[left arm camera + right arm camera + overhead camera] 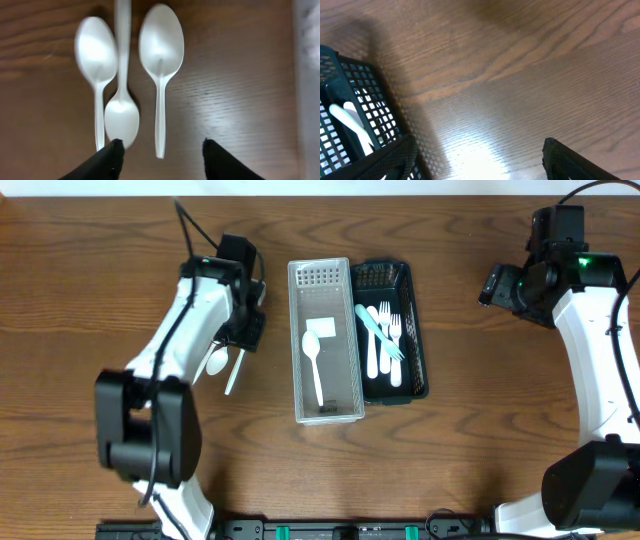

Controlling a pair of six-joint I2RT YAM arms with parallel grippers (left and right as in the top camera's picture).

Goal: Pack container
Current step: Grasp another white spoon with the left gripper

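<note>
Three white plastic spoons lie on the wooden table under my left gripper (161, 146): a left one (96, 60), a middle one turned the other way (121, 112), and a right one (161, 55). The left gripper is open, above them, and holds nothing. In the overhead view the spoons (222, 364) lie left of the white basket (300, 330), which holds one white spoon (314, 360). The black basket (418, 330) holds white forks (390, 340) and a teal utensil (372, 326). My right gripper (477, 155) is open over bare table right of the black basket (350, 115).
The two baskets stand side by side at the table's middle. The left arm (190, 310) reaches over the loose spoons. The right arm (590, 330) is at the far right.
</note>
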